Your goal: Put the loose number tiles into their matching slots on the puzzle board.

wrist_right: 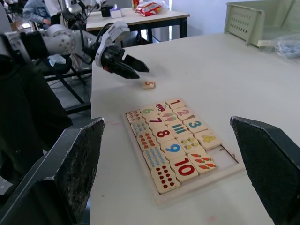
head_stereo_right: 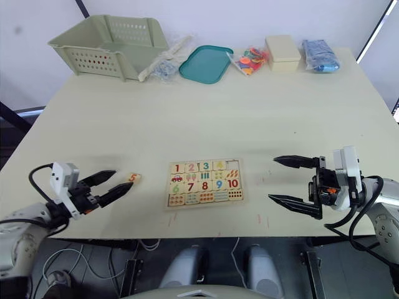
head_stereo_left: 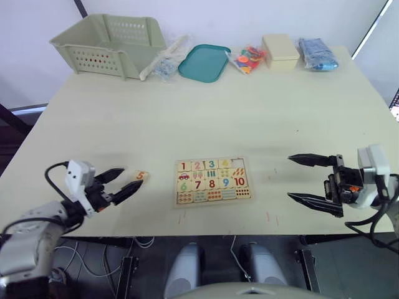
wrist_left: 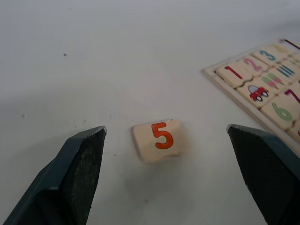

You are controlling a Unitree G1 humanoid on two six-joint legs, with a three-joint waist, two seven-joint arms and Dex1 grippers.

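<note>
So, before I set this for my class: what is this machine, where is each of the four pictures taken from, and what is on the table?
It is a two-armed robot; each arm ends in a gripper with two black fingers. Two pictures come from a camera pair on its head, looking down over the table. The other two come from cameras on its wrists, looking out between each gripper's own fingers.

Near the robot lies a wooden number puzzle board, with one slot in its top row, after the 4, bare. One loose tile, the 5 tile, lies on the table beside the board. The left gripper is open, close to that tile and not touching it. The right gripper is open and holds nothing.

Along the far edge stand a pale green basket, a teal tray, a bag of bright plastic pieces and a cream box.
</note>
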